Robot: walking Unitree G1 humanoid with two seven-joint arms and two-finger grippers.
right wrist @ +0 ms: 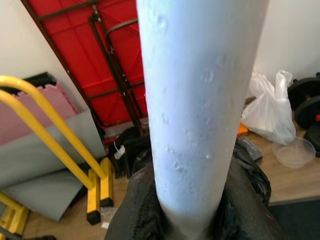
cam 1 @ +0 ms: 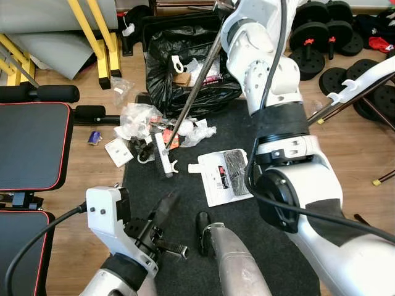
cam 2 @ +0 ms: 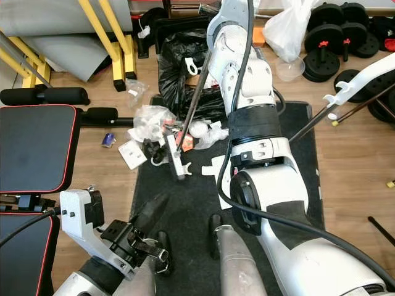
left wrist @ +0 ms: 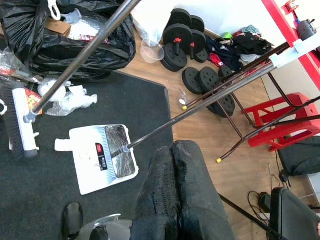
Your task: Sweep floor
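At the mat's [cam 1: 185, 246] far edge, right gripper [right wrist: 200, 220] is clamping the broom [cam 1: 165, 155] beside litter [cam 1: 139, 120]; drag short strokes toward the dustpan [cam 1: 216, 179]. Left gripper [left wrist: 172, 200] is idling, fingers pressed together, empty.

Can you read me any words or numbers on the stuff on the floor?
No words or numbers are clear enough to read.
White dustpan: a red and black label, print too small to read.
Small white card on the wood floor: dark marks, too blurred to read.
Red wrapper by the broom head: no letters can be made out.
Black weight plates: red collar nuts on the dumbbells, no numbers visible.
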